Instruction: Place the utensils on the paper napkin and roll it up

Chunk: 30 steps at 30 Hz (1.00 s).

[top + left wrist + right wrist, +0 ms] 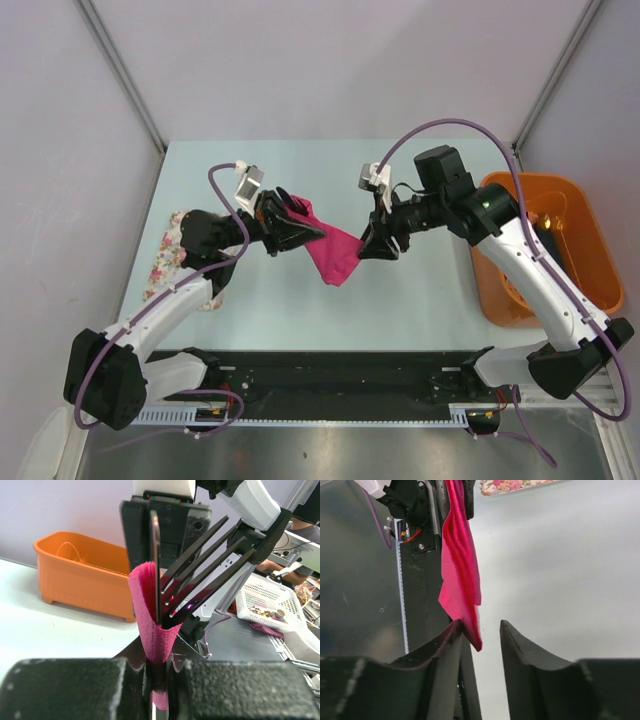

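The magenta paper napkin [337,256] is held up off the table, wrapped loosely round the utensils. My left gripper [290,232] is shut on this bundle. In the left wrist view the napkin [149,615] stands between my fingers [160,667], and the dark tines of a fork [200,565] and a thin flat utensil [155,555] stick out of it. My right gripper [373,246] is open at the napkin's loose lower end. In the right wrist view the napkin's corner [462,575] hangs between my open jaws [480,627] and touches the left finger [447,640].
An orange tub [585,215] with dark items stands at the right edge of the table; it also shows in the left wrist view [80,565]. A floral tray lies at the left under my left arm. A white basket [270,597] sits off the table.
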Each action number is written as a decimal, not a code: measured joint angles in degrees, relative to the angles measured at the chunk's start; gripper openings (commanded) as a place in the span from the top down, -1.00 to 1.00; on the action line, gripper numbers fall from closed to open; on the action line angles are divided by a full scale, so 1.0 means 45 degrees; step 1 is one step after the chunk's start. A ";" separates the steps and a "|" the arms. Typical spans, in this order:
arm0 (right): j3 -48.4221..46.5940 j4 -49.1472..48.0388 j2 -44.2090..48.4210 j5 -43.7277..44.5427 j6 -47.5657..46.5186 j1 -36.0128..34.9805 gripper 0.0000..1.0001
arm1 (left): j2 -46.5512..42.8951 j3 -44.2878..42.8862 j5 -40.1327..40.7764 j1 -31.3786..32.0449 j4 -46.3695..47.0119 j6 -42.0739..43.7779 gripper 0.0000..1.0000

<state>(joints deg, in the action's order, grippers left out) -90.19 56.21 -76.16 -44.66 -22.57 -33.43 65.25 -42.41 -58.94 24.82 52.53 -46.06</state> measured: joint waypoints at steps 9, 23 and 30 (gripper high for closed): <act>-0.0282 0.0078 -0.0049 -0.0238 -0.0053 -0.0078 1.00 | -0.0010 -0.0204 -0.0058 0.0000 -0.0058 0.0015 1.00; 0.0277 -0.1763 -0.0874 -0.0131 0.0155 -0.0049 1.00 | -0.0015 -0.1001 -0.0525 0.0651 -0.0962 0.0325 1.00; 0.0923 -0.3657 -0.1073 -0.0379 0.0947 -0.0884 1.00 | 0.0325 -0.1511 -0.0520 0.0821 -0.1219 0.0219 1.00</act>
<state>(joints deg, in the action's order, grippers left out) -86.04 39.75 -80.99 -46.37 -18.31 -37.41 66.72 -49.21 -61.28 28.51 47.05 -45.08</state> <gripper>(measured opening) 0.010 0.099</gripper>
